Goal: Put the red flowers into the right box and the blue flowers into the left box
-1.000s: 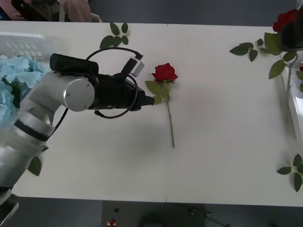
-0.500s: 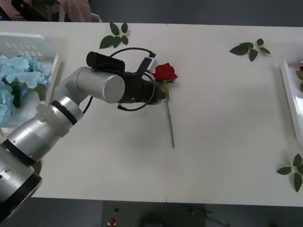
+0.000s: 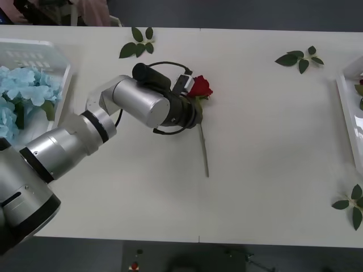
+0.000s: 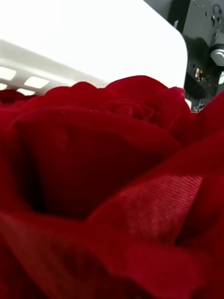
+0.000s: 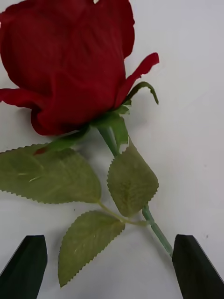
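One of the red flowers (image 3: pixel 199 86) lies on the white table (image 3: pixel 266 141), its stem (image 3: pixel 204 150) running toward the front edge. My left arm (image 3: pixel 144 103) reaches over its leaves. In the left wrist view the left gripper (image 5: pixel 112 273) is open, with black fingertips (image 5: pixel 25 266) either side of the leaves and stem (image 5: pixel 156 231) just below the bloom (image 5: pixel 70 60). The blue flowers (image 3: pixel 20 90) lie in the left box (image 3: pixel 54 54) at the far left. The right box (image 3: pixel 347 105) shows at the right edge. Another red bloom (image 4: pixel 107 187) is right against the right wrist camera, a white slotted wall (image 4: pixel 84 46) behind it.
Loose green leaf sprigs lie at the back left (image 3: pixel 137 44), the back right (image 3: pixel 298 58) and the front right (image 3: pixel 351 205). The table's front middle is bare white surface. Dark floor runs along the front edge.
My left arm has swung right and forward until its wrist covers the rose's leaves. The red rose held high at the far right one second ago has left the front view.
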{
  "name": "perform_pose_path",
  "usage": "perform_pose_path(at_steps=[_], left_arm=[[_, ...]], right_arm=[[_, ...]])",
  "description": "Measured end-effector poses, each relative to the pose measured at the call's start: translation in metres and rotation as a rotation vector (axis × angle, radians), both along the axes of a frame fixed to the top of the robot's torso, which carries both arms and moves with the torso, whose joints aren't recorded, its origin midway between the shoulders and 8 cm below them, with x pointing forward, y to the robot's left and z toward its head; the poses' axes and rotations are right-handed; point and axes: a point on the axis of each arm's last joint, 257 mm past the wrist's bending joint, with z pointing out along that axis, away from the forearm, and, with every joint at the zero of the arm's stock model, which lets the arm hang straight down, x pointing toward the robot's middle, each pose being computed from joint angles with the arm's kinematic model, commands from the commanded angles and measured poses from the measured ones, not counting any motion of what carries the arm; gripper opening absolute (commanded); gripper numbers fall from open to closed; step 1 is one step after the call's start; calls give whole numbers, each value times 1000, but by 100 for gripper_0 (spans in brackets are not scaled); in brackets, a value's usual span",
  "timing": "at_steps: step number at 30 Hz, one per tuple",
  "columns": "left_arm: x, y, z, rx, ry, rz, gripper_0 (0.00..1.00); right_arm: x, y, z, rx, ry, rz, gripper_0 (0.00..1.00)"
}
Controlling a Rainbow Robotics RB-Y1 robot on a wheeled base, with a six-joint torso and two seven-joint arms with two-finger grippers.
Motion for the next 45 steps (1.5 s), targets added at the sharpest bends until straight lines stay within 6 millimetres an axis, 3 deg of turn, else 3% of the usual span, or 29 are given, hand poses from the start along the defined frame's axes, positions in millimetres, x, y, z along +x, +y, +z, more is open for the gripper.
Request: perform_pose_path(at_steps=[1,2,3,6,13,16,19,24,28,33,36,41,45], left_arm=[[1,-3,0,-5,7,8,78],[1,-6,0,-8,11,11,78],[2,-8,-1,-10,10,13,78],[10,-20,5,-49,-31,20,78],[13,-28,-1,-77,-41,36,77],[14,-25,-2,-65,-48,36,78],[16,-23,-3,-49,-58,34,77],[25,-15,-3,68,-134,-8,76],[28,-18,1,156,-193,-63,76],[30,-21,5,189,-224,-84,76],[31,-23,6,206,-241,-92,76],[28,-28,6,200,-240,-97,76],[23,-34,21,116,-211,-100,76]], right_arm=[[1,1,-2,1,-2,0,32],[1,1,-2,2,-4,2,41],[2,2,-2,1,-6,4,59],[3,3,-2,10,-11,4,73],[9,22,-11,105,-40,8,76],[14,48,-18,196,-33,22,77],[22,92,-14,315,-28,78,77],[33,184,17,474,-38,265,78],[21,257,32,588,1,406,79],[2,323,69,765,-18,555,79],[-10,347,87,857,-17,657,79],[-19,362,104,909,-55,812,79],[-31,379,105,996,-91,911,79]])
